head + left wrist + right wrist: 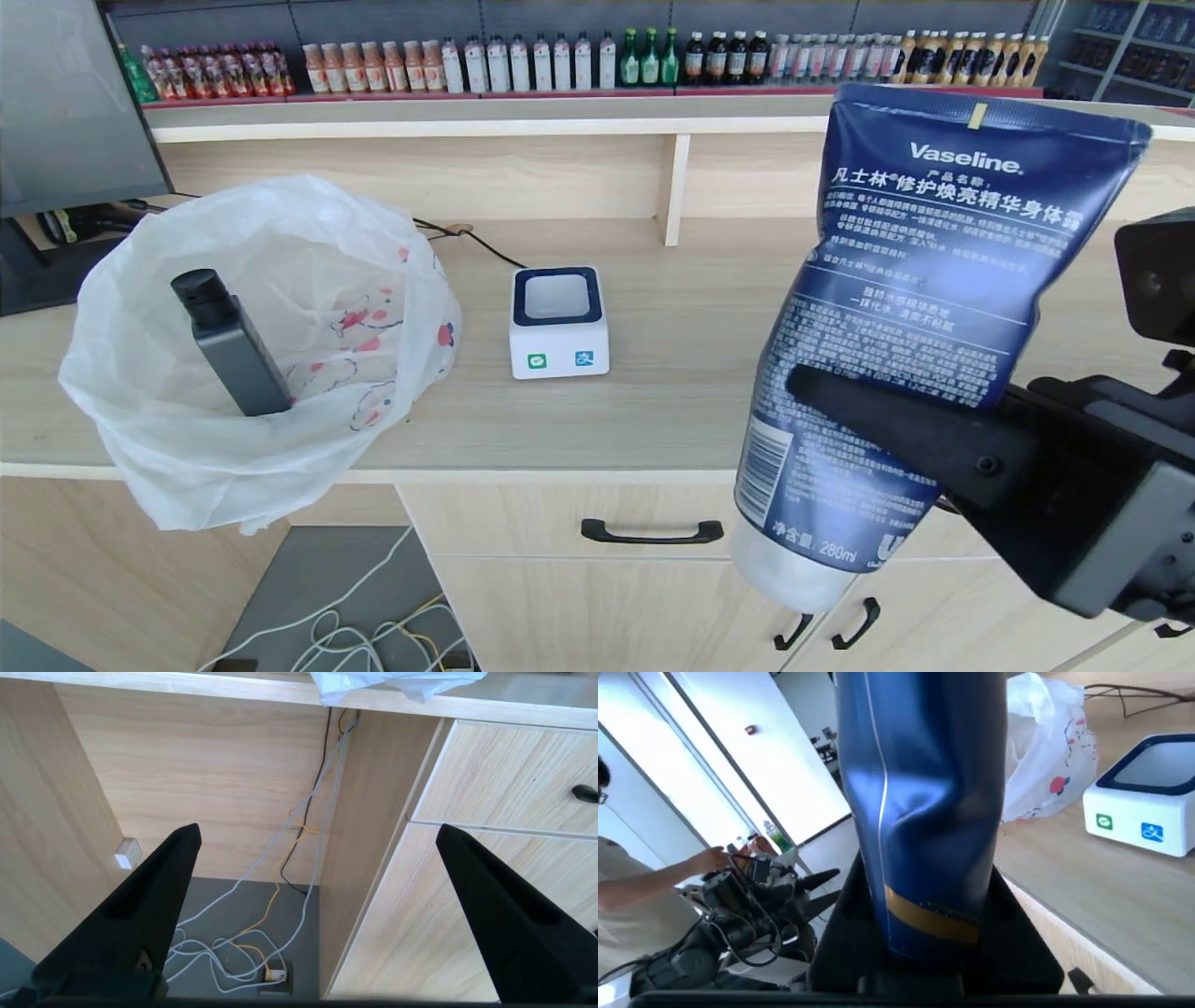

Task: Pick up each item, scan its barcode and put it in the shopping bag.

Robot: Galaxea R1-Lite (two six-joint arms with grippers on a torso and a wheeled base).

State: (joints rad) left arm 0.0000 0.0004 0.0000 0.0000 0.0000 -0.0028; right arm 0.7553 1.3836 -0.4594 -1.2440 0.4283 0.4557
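**One item bagged, the tube in hand and short of the scanner**

Head view: the right gripper (868,411) has its fingers clamped on a blue lotion tube (943,261). It is held up cap-down, to the right of the white scanner (558,322) on the desk (691,373) and well apart from it. The tube's barcode (766,457) faces the camera, not the scanner. A dark grey bottle (233,345) already stands in the shopping bag (373,243) at the desk's left end. Left wrist view: the left gripper (318,835) hangs below the desk edge by the cabinet, its fingers wide apart and empty, with cables (243,952) on the floor beneath. Right wrist view: the tube sits squeezed between the fingers, with the scanner and bag beyond. By this showing, the tube's scan and bagging are both left to do.
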